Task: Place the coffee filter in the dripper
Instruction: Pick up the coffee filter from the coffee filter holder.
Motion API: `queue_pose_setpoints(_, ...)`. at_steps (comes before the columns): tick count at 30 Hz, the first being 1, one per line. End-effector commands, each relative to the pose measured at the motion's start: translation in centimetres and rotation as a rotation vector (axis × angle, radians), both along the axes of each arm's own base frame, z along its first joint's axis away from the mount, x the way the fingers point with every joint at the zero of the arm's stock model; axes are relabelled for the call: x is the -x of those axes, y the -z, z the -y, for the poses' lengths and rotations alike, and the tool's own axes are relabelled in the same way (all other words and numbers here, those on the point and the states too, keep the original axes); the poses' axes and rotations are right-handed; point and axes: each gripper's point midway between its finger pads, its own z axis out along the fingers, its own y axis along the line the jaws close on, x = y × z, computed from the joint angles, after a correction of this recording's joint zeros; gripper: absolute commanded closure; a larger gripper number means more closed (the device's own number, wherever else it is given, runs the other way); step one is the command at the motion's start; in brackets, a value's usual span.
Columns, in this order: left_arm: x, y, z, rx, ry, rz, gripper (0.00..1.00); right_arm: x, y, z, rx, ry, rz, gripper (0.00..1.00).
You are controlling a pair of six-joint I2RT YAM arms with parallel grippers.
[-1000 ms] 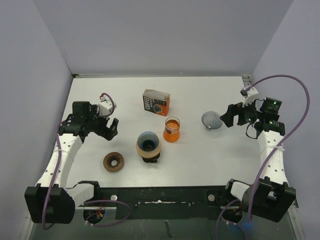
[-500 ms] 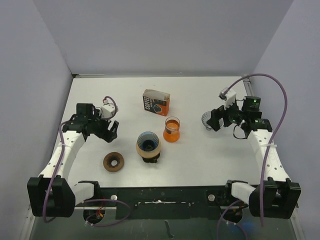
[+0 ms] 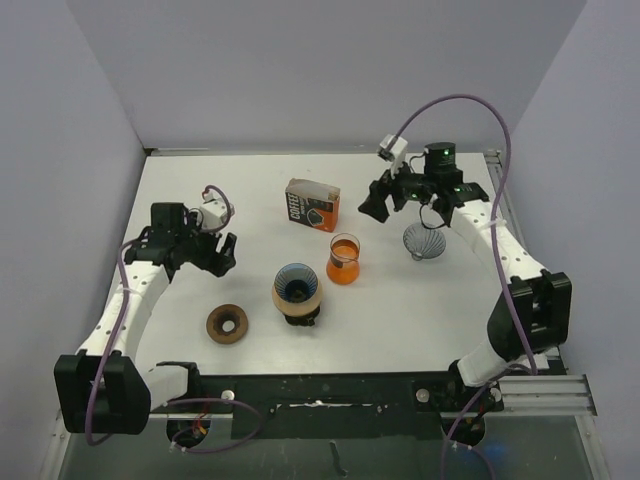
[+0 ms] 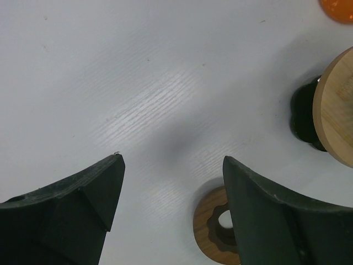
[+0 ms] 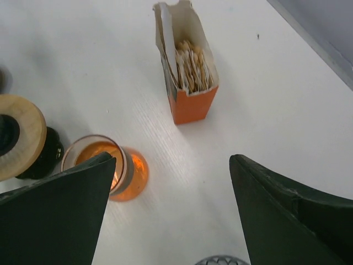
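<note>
An orange box [image 3: 312, 205] [image 5: 186, 66] stands open at the table's back middle, with the pale paper coffee filters [image 5: 190, 67] upright inside it. The dripper [image 3: 297, 290], a cone with a wooden collar [image 4: 335, 110] and a blue inside, stands on a black base in the middle. My right gripper [image 3: 372, 203] [image 5: 172, 160] hovers open just right of the box, above the table, holding nothing. At the left, my left gripper [image 3: 222, 254] [image 4: 172, 158] is open over bare table, well left of the dripper.
An orange glass carafe [image 3: 343, 258] [image 5: 102, 165] stands between the dripper and my right gripper. A grey mesh cone [image 3: 424, 240] [image 5: 220, 260] lies at the right. A wooden ring [image 3: 227, 323] [image 4: 212, 229] lies near the front left. Grey walls enclose the table.
My right arm has swung left and back, from beside the grey mesh cone to just right of the filter box. The left gripper has shifted slightly and its jaws have narrowed a little.
</note>
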Motion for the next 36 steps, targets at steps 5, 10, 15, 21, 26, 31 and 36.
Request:
queue_pose_setpoints(5, -1.7, -5.5, 0.8, 0.049, 0.022, 0.184, 0.29, -4.9, -3.7, -6.1, -0.074, -0.084, 0.142, 0.15)
queue_pose_setpoints(10, -1.5, -6.3, 1.1, 0.061, 0.031, 0.210, 0.29, -6.8, -2.9, -8.1, -0.074, -0.109, 0.122, 0.16)
queue_pose_setpoints(15, -1.3, -6.6, 1.1, 0.065, 0.035, 0.227, 0.29, -7.8, -2.0, -9.6, -0.071, -0.145, 0.097, 0.24)
queue_pose_setpoints(21, -1.1, -6.8, 1.1, 0.062, 0.036, 0.239, 0.29, -8.0, -1.0, -11.2, -0.072, -0.181, 0.068, 0.32)
queue_pose_setpoints(26, -1.0, -6.9, 1.1, 0.060, 0.039, 0.251, 0.29, -8.3, -0.7, -12.1, -0.071, -0.195, 0.051, 0.40)
queue_pose_setpoints(31, -0.8, -7.0, 1.1, 0.061, 0.040, 0.255, 0.29, -8.6, -0.1, -12.3, -0.062, -0.197, 0.034, 0.50)
queue_pose_setpoints(36, -0.9, -7.0, 1.1, 0.060, 0.042, 0.258, 0.29, -8.4, 0.0, -12.5, -0.064, -0.210, 0.026, 0.66)
